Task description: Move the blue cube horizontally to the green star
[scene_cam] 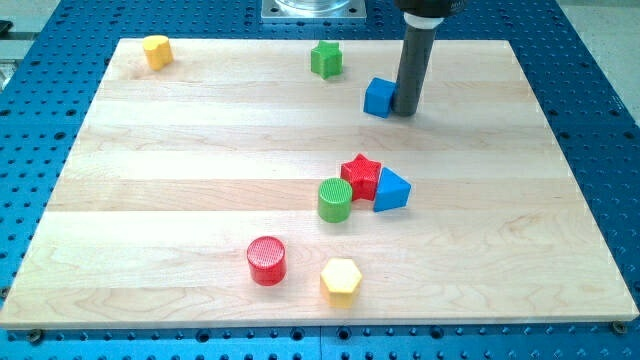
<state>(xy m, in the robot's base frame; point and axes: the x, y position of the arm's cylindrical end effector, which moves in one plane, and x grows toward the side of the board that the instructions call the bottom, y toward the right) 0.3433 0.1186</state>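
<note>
No writing or brand can be read anywhere. The dark rod comes down from the view's top, and my tip (403, 112) touches the right side of the blue cube (378, 97), which sits right of and slightly below the green star (325, 59); there is no hand.

On the wooden bench (180, 180) are eight blocks: that cube, the star, a yellow block (155, 50), a red star (360, 176), a blue triangular block (390, 189), a green cylinder (335, 200), a red cylinder (266, 260) and a yellow hexagon (340, 279).

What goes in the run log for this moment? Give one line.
tip: my tip at the blue cube's right side, touching | blue cube: right of and below the green star, apart | step: not done
</note>
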